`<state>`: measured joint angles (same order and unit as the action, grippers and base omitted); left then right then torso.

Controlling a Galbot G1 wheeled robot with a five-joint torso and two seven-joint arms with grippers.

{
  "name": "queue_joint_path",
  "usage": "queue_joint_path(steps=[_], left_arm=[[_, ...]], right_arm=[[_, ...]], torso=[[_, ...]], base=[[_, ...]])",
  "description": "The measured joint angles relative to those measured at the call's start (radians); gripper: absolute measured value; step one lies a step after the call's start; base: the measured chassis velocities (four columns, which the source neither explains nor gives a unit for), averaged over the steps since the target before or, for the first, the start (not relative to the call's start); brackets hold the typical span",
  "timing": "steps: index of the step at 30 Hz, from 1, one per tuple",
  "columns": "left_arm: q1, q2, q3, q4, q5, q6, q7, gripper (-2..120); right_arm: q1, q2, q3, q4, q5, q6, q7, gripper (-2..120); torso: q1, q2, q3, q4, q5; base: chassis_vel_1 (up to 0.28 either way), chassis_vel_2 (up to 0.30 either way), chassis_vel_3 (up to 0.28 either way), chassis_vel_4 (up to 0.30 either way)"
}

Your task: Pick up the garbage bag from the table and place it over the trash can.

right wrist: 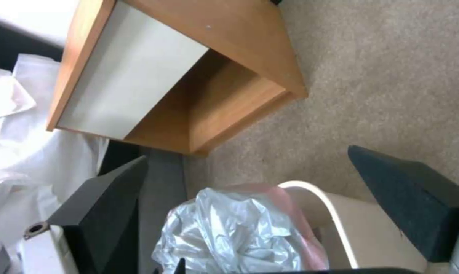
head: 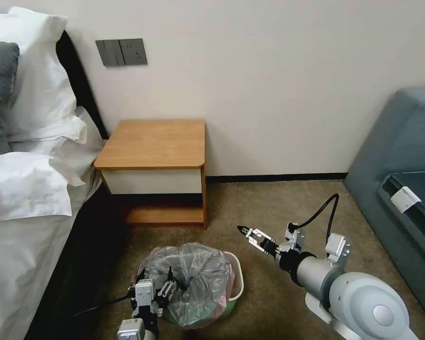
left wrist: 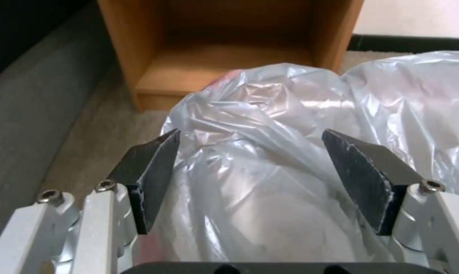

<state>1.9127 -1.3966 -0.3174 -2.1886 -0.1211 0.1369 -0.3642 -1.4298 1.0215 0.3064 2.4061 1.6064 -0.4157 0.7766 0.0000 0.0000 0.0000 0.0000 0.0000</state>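
A crinkly translucent grey plastic garbage bag (head: 193,278) lay bunched over the small beige plastic trash can (head: 237,278) on the carpet, near the wooden nightstand table (head: 153,144); the left gripper (head: 157,282) hovered at it, jaws apart; the right gripper (head: 248,234) hung beside the can, jaws apart.

The left gripper (left wrist: 250,179) stands with its two dark fingers (left wrist: 153,179) spread wide, one on each side of the garbage bag (left wrist: 290,152). The bag is a crinkled, puffed-up mound of clear grey film with a faint pink tinge near its top, and it bulges between the fingers. Just beyond the bag is the table (left wrist: 229,49), its open lower wooden shelf facing the gripper. Carpet (left wrist: 102,133) lies beside the bag.
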Motion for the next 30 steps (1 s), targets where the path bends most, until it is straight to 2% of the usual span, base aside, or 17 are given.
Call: queue_joint_path(steps=[5, 8, 22, 30], left_arm=[[-0.006, -0.003, -0.004, 0.012, -0.009, 0.000, 0.000, 72], [-0.013, -0.003, -0.007, 0.019, -0.025, 0.012, -0.001, 65], [-0.050, 0.012, -0.015, -0.011, -0.091, 0.183, -0.028, 59], [-0.083, 0.019, -0.022, -0.011, -0.156, 0.239, -0.031, 56]], right_arm=[[-0.005, 0.003, -0.001, -0.003, -0.013, 0.000, -0.008, 100], [-0.005, 0.004, -0.002, -0.007, -0.019, 0.000, -0.010, 100], [-0.009, 0.011, -0.040, -0.028, -0.061, 0.008, -0.025, 100], [-0.017, 0.021, -0.058, -0.031, -0.079, 0.015, -0.026, 100]], torso=[[0.000, 0.000, 0.000, 0.0000, 0.0000], [0.000, 0.000, 0.000, 0.0001, 0.0000], [0.000, 0.000, 0.000, 0.0000, 0.0000], [0.000, 0.000, 0.000, 0.0000, 0.0000]], base=[[0.000, 0.000, 0.000, 0.000], [0.000, 0.000, 0.000, 0.000], [0.000, 0.000, 0.000, 0.000], [0.000, 0.000, 0.000, 0.000]])
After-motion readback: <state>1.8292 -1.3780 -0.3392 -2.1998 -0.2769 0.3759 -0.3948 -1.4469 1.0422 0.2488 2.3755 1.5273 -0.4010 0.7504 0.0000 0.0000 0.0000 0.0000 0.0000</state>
